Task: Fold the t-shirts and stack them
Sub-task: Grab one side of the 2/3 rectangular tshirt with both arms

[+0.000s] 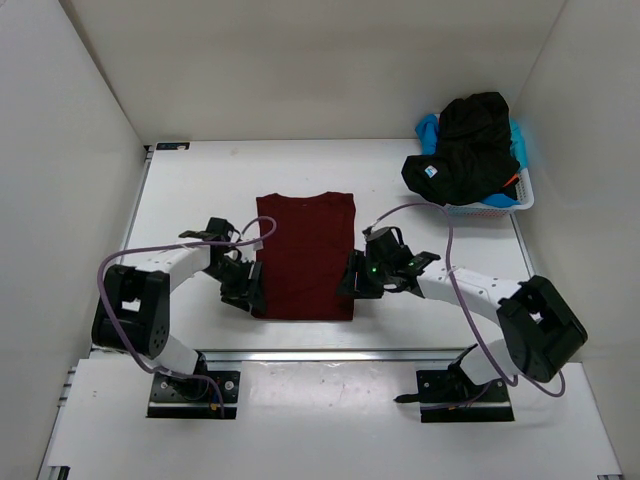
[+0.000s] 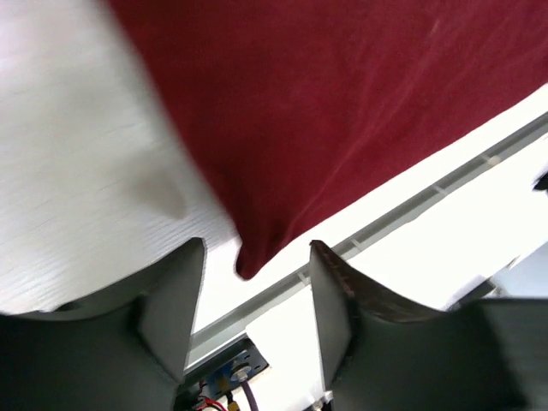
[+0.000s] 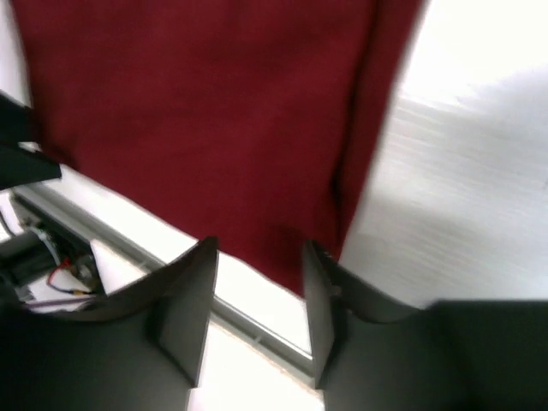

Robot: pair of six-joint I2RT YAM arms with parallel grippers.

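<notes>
The red shirt (image 1: 304, 255) lies flat on the table (image 1: 200, 190). The left claw (image 2: 257, 248) and right claw (image 3: 257, 248) stand spread at its near corners, gripping nothing, I think, though it's blurry. A snagged corner would drag it crooked.

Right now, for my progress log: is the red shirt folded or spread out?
Partly folded: the dark red t-shirt lies flat as a narrow rectangle, no sleeves showing, neckline at the far end.
</notes>
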